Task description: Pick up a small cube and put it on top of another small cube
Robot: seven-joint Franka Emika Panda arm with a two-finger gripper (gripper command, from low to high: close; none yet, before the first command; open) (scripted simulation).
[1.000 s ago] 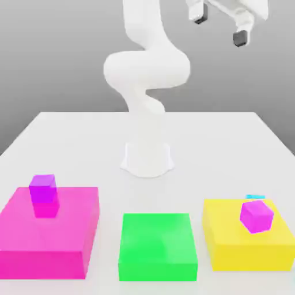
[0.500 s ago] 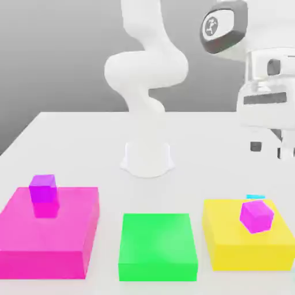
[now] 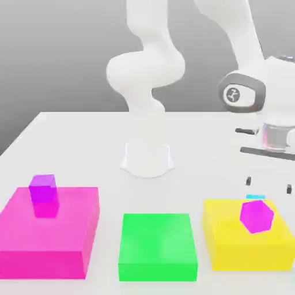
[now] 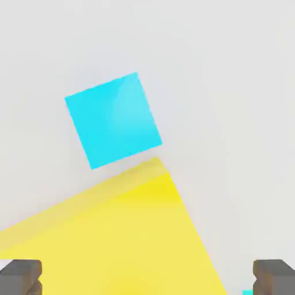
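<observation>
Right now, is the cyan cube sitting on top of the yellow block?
No, in the hand view the cyan cube lies on the white table beside the yellow block.

Cyan cube [image 4: 113, 120] on table, purple cube [image 3: 43, 188] seemingly atop pink

No readable text, labels or numbers

arm [image 3: 151, 69]: we see it all white, with a grey round patch on its wrist
finger pads [image 4: 21, 276]: dark grey
table [image 3: 80, 144]: white
small cube [image 4: 113, 120]: bright cyan, plain
yellow block [image 3: 245, 245]: sunny yellow
magenta cube [image 3: 257, 216]: pinkish purple, on the yellow block
green block [image 3: 157, 245]: bright green, beside the yellow block
pink block [image 3: 52, 233]: hot pink
purple cube [image 3: 43, 188]: violet, on the pink block
</observation>
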